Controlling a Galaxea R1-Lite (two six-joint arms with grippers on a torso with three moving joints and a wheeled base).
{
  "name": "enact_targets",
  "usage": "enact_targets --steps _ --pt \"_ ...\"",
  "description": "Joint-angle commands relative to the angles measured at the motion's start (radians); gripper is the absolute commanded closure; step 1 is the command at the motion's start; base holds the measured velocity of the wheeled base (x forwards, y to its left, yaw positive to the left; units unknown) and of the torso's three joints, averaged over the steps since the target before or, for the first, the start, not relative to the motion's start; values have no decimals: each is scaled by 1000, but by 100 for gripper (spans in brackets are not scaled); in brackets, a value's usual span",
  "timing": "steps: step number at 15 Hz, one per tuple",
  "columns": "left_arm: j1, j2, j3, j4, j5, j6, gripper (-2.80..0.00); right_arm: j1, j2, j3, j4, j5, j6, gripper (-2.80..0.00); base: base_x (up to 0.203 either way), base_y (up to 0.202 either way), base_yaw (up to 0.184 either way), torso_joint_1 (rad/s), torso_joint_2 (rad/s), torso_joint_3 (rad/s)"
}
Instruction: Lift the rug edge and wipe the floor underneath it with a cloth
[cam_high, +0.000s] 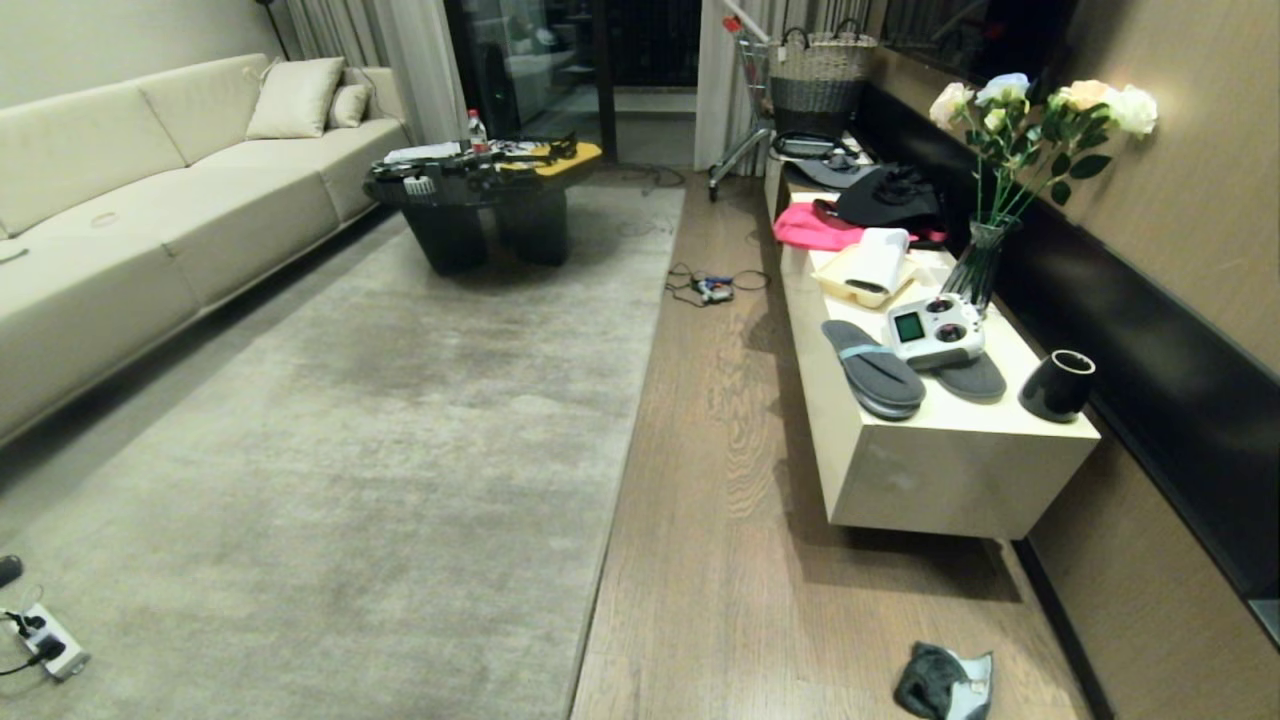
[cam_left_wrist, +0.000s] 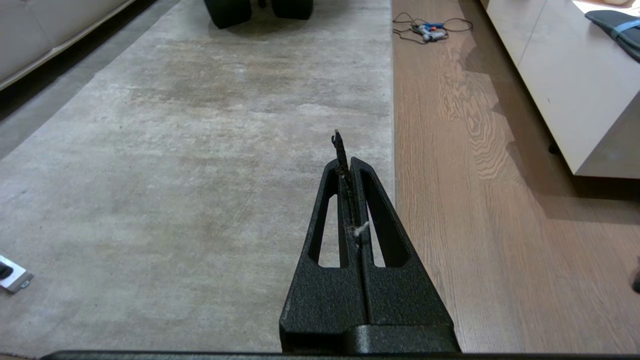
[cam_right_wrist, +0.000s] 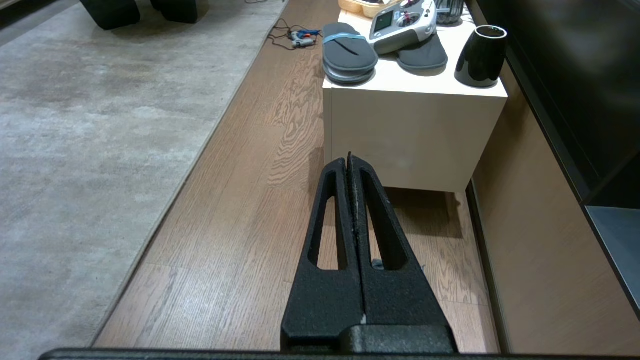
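The rug edge (cam_high: 628, 450) runs straight away from me, with the pale grey rug on its left and the floor (cam_high: 720, 520) of brown wooden planks on its right. The cloth (cam_high: 940, 682), a small dark grey-green rag, lies crumpled on the floor at the near right. Neither arm shows in the head view. My left gripper (cam_left_wrist: 348, 160) hangs shut over the rug, just beside the rug edge (cam_left_wrist: 393, 125), with only a wisp of fluff between its fingers. My right gripper (cam_right_wrist: 348, 159) is shut and empty over the floor. Its fingers hide most of the cloth (cam_right_wrist: 376, 264).
A low white cabinet (cam_high: 900, 480) along the right wall carries slippers, a remote controller, a black cup and a vase of flowers. A cabled tool (cam_high: 712, 288) lies on the floor further off. A dark coffee table (cam_high: 480, 190) stands on the rug, a sofa (cam_high: 150, 200) at left, a power strip (cam_high: 45, 640) near left.
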Motion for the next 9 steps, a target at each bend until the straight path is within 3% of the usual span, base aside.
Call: enact_targets --steps 1,9 --pt "0 2 0 -1 0 0 0 0 1 0 -1 0 -1 0 0 0 0 0 0 0" --pt "0 2 0 0 0 0 0 0 2 0 -1 0 -1 0 0 0 0 0 0 0"
